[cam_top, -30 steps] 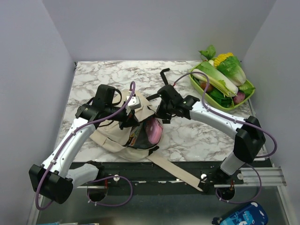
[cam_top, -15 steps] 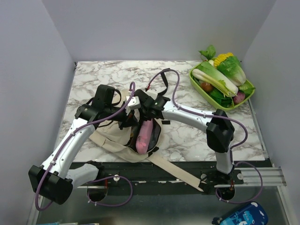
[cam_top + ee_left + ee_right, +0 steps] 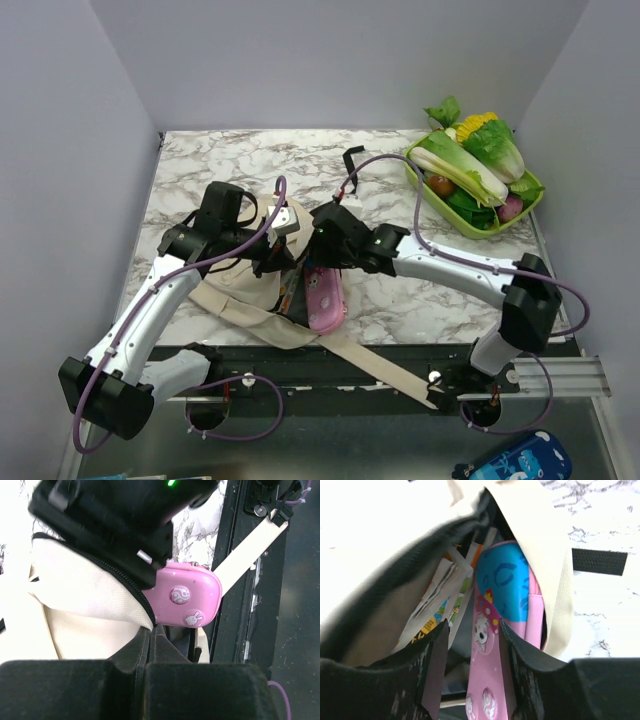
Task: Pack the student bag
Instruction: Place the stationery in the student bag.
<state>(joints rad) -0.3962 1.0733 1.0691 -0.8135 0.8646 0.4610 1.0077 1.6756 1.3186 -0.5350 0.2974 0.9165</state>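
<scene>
R gripper (image 3: 470, 680) opens over pink pencil case (image 3: 323, 297) in student bag (image 3: 245, 290) mouth; L gripper (image 3: 268, 258) pinches bag's rim.

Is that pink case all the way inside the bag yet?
Only partly. The pink case pokes out of the student bag, its rounded end past the zipper, below the right tool fingers.

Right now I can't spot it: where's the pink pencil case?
In the top view, the pink pencil case sticks out of the student bag, below the right gripper's fingers.

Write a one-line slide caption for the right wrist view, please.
Right fingers open over a pink cartoon-printed pencil case entering the cream fabric backpack beside books.
</scene>
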